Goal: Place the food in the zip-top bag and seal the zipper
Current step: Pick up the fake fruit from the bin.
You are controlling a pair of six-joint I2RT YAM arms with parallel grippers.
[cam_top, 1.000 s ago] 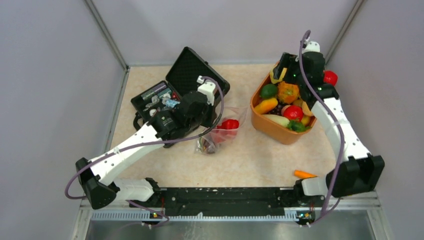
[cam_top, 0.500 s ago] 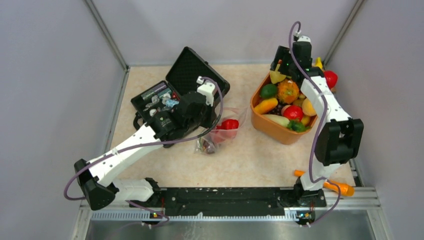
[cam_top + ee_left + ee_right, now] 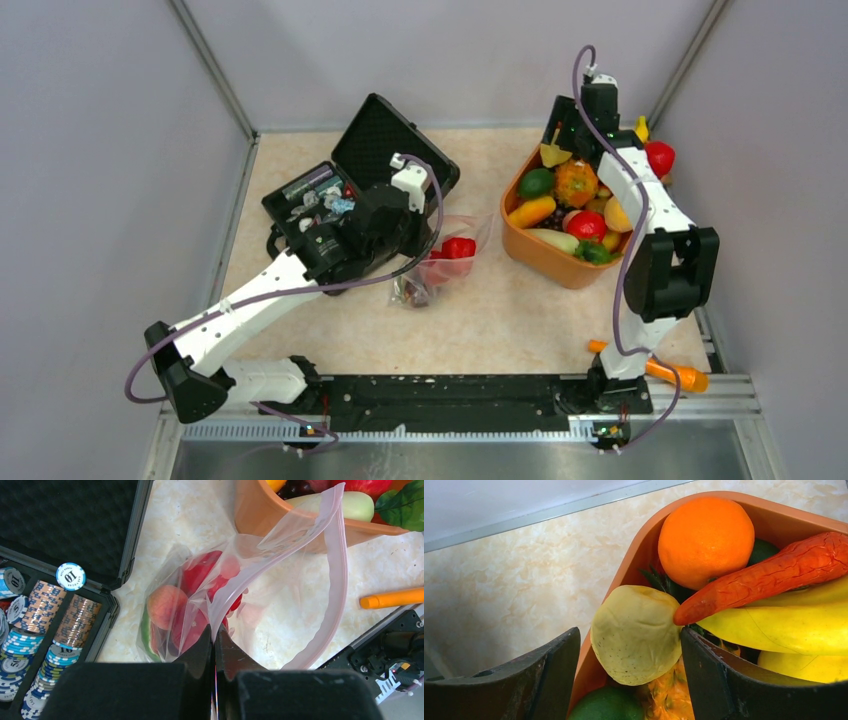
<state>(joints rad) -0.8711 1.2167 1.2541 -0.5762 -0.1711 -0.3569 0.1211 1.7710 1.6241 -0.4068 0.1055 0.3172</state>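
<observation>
The left fingers (image 3: 214, 642) are pinching shut on the bag (image 3: 300, 580) at its mouth, keeping the part-filled pouch open on the desk (image 3: 200, 515) beside the bowl (image 3: 250, 515). The right fingers (image 3: 630, 639) are hanging wide around the pear (image 3: 636, 625) in the bowl. The pear is looking light, hard and slick, so gripping across its broad middle is probably safest.

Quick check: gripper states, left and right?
Left gripper: shut, pinching the zip-top bag.
Right gripper: open around the yellow pear, not visibly clamped.
</observation>
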